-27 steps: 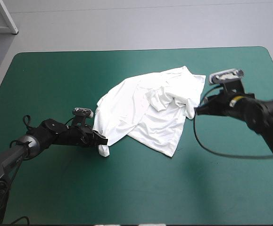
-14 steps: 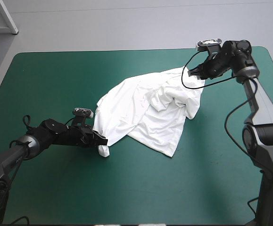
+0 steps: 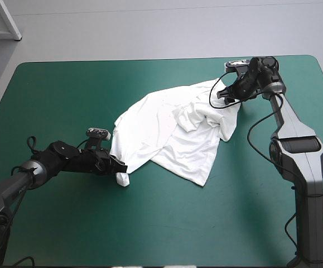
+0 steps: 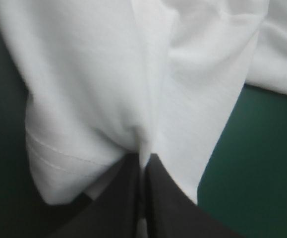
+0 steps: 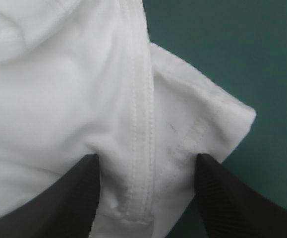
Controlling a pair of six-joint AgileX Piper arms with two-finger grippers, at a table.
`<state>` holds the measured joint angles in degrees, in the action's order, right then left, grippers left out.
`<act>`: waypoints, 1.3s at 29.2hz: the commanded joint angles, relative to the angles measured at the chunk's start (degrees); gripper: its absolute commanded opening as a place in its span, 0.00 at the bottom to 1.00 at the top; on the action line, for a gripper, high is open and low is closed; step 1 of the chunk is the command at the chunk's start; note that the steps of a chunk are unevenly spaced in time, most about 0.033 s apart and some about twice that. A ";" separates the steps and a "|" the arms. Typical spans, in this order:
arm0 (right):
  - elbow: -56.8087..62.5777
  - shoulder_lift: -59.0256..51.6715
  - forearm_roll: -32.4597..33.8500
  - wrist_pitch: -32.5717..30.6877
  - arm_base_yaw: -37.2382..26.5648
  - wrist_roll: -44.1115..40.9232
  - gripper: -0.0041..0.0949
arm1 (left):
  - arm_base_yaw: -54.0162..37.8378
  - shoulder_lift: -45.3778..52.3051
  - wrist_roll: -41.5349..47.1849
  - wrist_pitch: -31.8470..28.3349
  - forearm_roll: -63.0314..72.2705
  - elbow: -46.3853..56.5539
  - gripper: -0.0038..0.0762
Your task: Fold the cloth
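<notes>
**A:** Where do we see the T-shirt [image 3: 169, 131]?

**B:** We see it near the middle of the teal-green cover [image 3: 61, 95], a little toward the far right side. It is white. It lies crumpled and only partly spread, with many folds.

**A:** And the left gripper [image 3: 120, 167], how is it?

**B:** It lies low at the near left corner of the T-shirt. In the left wrist view we see its black fingers [image 4: 123, 198] pressed almost together. They pinch a bunch of the white cloth. A stitched hem [image 4: 59, 158] hangs just beside them.

**A:** What do we see of the right gripper [image 3: 226, 94]?

**B:** It is at the far right corner of the T-shirt, near the far edge of the table. In the right wrist view its fingers stand well apart, and a double-stitched seam [image 5: 141, 124] of the cloth lies between them. We cannot tell if they touch the cloth or hang just over it.
</notes>
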<state>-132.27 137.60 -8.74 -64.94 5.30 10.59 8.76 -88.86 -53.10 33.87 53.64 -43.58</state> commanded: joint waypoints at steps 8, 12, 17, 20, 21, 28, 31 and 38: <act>-1.27 -1.56 -4.47 -2.58 -0.38 2.78 0.04 | 0.46 1.89 0.44 1.54 0.47 -0.86 0.07; -1.27 -3.02 -4.36 -2.58 -0.38 2.78 0.04 | 0.46 1.89 0.44 0.94 0.47 -0.86 0.07; -1.27 -9.52 -0.15 -2.14 -0.38 2.78 0.04 | 0.46 4.04 0.44 -0.92 0.47 -0.86 0.07; -1.27 -14.13 -0.02 -2.14 -0.50 2.78 0.04 | -0.05 7.31 0.44 -3.38 0.10 -1.00 0.07; -1.27 -15.29 -0.30 -2.14 -0.50 2.78 0.04 | -0.21 8.54 0.44 -4.52 -0.31 -1.00 0.07; -1.27 -22.77 -6.35 -2.64 -0.36 4.39 0.04 | -3.69 17.20 7.13 -3.62 -9.36 -4.07 0.07; -1.27 -27.01 -9.08 -2.64 -0.36 5.71 0.04 | -5.36 21.53 9.90 -2.82 -13.80 -7.50 0.07; -1.27 -41.01 -9.72 -2.53 -0.36 7.56 0.04 | -8.56 29.79 14.12 0.45 -20.10 -25.22 0.07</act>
<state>-131.80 105.18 -16.59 -70.60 5.06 16.96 0.93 -62.66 -40.30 34.64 33.30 -59.78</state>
